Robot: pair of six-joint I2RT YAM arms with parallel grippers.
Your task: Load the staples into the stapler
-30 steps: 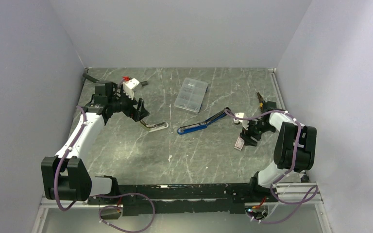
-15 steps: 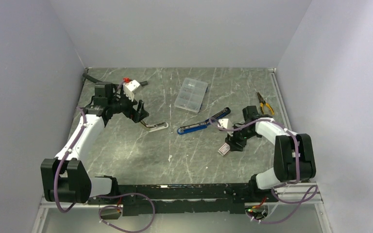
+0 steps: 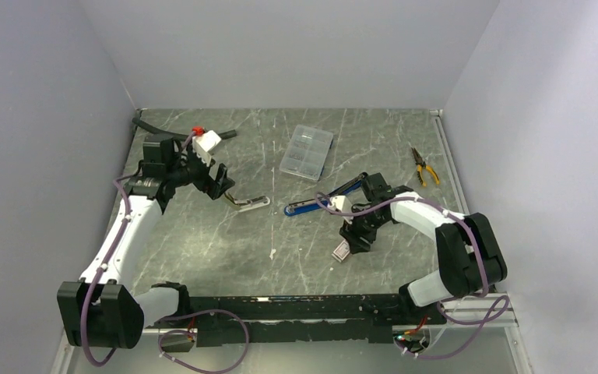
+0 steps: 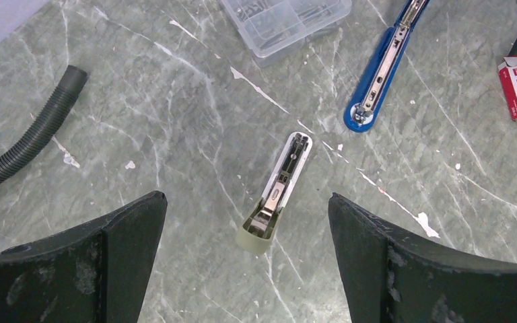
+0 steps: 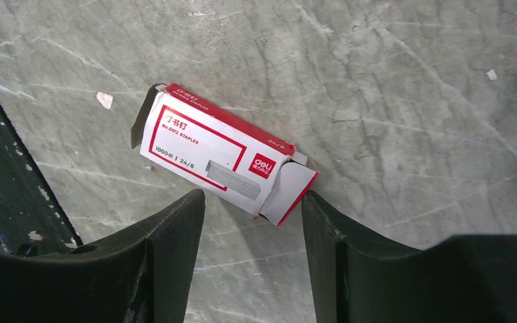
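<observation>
Currently your right tool (image 5: 252, 198) stands half closed, pushing the staple box (image 5: 209, 148) at its open flap end, near the blue stapler (image 3: 311, 205); the staples are hidden inside. Your left tool (image 4: 246, 200) gapes wide, empty. Grip squarely before emptying: a corner pinch may slip.

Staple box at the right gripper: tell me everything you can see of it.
The staple box is a small white cardboard carton with red borders and ends, printed STAPLES beside a staple-strip picture. Both end flaps stand open; no contents show. It seems to lie flat and diagonal on the grey marbled table, one end between the fingers of the right gripper; whether they pinch it is unclear.
</observation>
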